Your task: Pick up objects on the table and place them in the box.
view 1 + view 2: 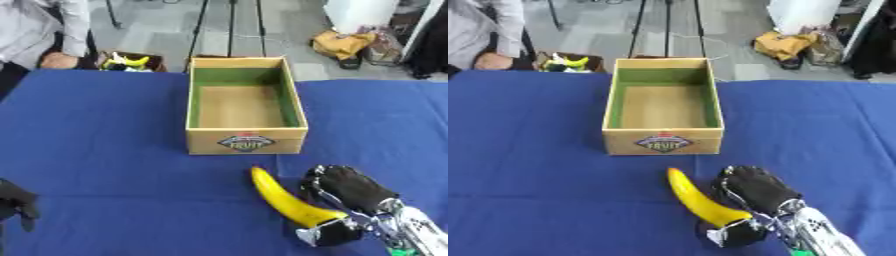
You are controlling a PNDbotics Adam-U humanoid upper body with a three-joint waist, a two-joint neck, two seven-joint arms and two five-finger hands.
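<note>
A yellow banana (285,197) lies near the table's front, its tip pointing toward the box. My right hand (346,188) is at the banana's near end, fingers curled over one side and the thumb (331,232) under the other, not yet closed on it. An open cardboard box (247,141) with a green inner lining stands in the middle of the blue table, with nothing visible inside. My left hand (16,202) shows only as a dark shape at the lower left edge, away from the banana.
The blue cloth (105,145) covers the whole table. Beyond the far edge, on the floor, a small box (131,62) holds yellow items, and bags (346,45) lie to the right. A person's hand (58,60) rests at the far left corner.
</note>
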